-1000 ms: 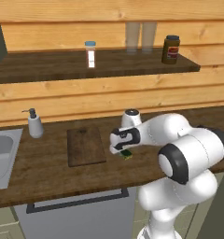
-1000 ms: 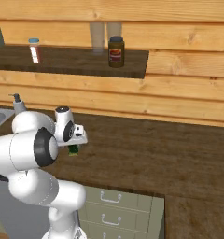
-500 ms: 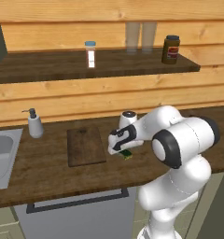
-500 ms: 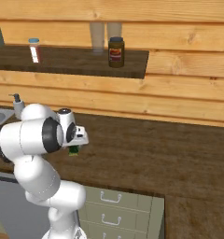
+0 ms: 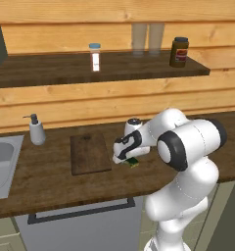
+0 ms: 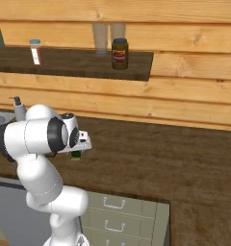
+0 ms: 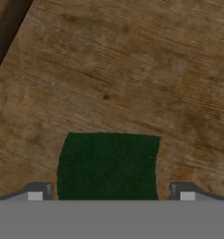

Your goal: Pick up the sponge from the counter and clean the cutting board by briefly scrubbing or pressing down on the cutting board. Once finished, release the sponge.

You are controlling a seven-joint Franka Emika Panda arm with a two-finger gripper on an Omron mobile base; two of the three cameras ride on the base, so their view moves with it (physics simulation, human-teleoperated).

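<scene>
The sponge shows its dark green top on the counter, just right of the cutting board. From the base cameras the sponge peeks out under the hand, a small green and yellow block. My gripper is open and low over it, one fingertip on each side with a narrow gap to the sponge's edges. In the left base view the gripper hangs at the board's right edge. The dark wooden board lies flat with nothing on it.
A soap dispenser stands left of the board, beside the grey sink. The wall shelf above holds a brown jar, two glasses and a small bottle. Drawers sit under the counter's front edge.
The hand has sunk a little lower over the sponge and the arm's elbow has swung round. The sponge and board have not moved.
</scene>
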